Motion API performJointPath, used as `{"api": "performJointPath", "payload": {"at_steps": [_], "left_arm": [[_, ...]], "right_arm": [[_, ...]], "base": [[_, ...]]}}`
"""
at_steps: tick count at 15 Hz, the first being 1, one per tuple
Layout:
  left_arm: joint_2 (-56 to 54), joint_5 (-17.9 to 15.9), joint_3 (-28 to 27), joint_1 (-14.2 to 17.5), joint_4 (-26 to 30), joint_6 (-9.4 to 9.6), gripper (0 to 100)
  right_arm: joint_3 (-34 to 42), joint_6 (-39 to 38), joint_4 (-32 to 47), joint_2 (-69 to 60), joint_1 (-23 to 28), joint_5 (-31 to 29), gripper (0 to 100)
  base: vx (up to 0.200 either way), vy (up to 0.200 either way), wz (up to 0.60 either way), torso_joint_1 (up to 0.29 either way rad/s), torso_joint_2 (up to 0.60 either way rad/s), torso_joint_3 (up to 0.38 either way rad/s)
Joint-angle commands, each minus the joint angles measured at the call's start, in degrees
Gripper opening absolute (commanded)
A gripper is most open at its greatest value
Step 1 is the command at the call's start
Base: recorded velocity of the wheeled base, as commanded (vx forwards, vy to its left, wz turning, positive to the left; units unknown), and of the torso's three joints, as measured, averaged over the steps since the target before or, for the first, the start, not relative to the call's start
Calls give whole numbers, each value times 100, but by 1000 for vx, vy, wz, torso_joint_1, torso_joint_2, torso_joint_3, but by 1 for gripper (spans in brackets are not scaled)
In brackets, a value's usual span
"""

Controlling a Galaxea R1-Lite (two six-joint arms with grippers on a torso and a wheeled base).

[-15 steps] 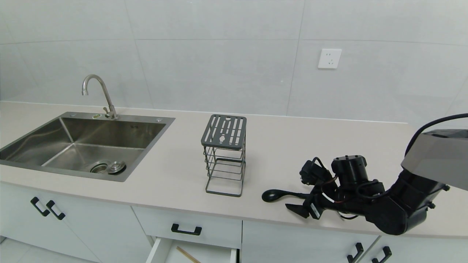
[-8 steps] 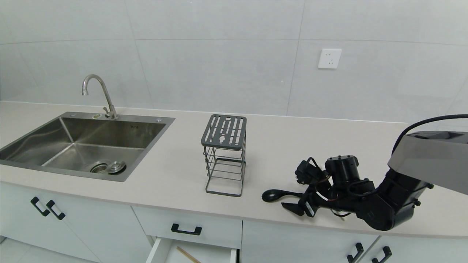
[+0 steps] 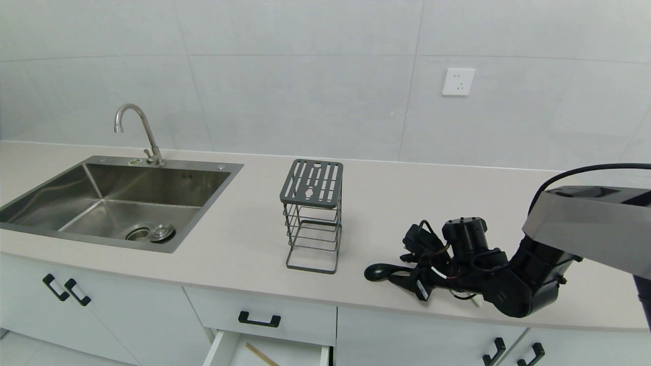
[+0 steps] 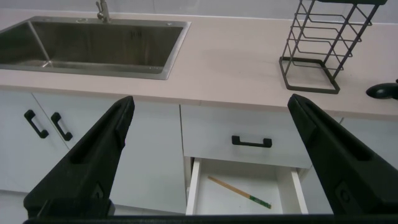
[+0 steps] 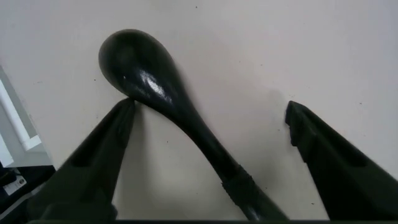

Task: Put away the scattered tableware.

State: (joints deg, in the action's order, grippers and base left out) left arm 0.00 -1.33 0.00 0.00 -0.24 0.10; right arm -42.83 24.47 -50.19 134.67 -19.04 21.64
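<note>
Black spoon (image 5: 146,78) lies flat on desk (image 3: 239,239) near front edge; I have right hand (image 5: 208,111) wide open astride its handle, set to pinch; left hand (image 4: 210,102) open, empty, facing open drawer (image 4: 273,179)

Site: kitchen | Evidence: stainless sink (image 3: 152,180) with curved tap (image 3: 146,129), set in a pale countertop (image 3: 244,239) | Right of sink: wire rack (image 3: 311,183), socket (image 3: 458,81) on tiled wall (image 3: 305,91) | Below, right of sink: white cabinets (image 3: 112,315), black handles (image 3: 259,320), drawer (image 3: 290,355) standing open
</note>
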Motion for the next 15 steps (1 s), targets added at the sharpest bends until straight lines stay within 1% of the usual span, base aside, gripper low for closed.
{"api": "performJointPath", "payload": {"at_steps": [1,6,8,9,10,13,15], "left_arm": [[0,1,0,0,-2,-1,100],[0,1,0,0,-2,-1,100],[0,1,0,0,-2,-1,100],[0,1,0,0,-2,-1,100],[0,1,0,0,-2,-1,100],[0,1,0,0,-2,-1,100],[0,1,0,0,-2,-1,100]], "right_arm": [[11,5,0,59,6,-11,0],[46,14,-26,-292,6,-11,0],[222,5,-26,-819,-56,7,0],[415,-3,-26,-1074,-196,7,0],[670,-47,-17,-1338,-443,7,0],[1945,-293,-26,-2349,-1234,-28,0],[2367,-381,-26,-2762,-1611,-46,0]], "base": [[0,0,0,0,0,0],[0,0,0,0,0,0],[0,0,0,0,0,0],[0,0,0,0,0,0],[0,0,0,0,0,0],[0,0,0,0,0,0],[0,0,0,0,0,0]]}}
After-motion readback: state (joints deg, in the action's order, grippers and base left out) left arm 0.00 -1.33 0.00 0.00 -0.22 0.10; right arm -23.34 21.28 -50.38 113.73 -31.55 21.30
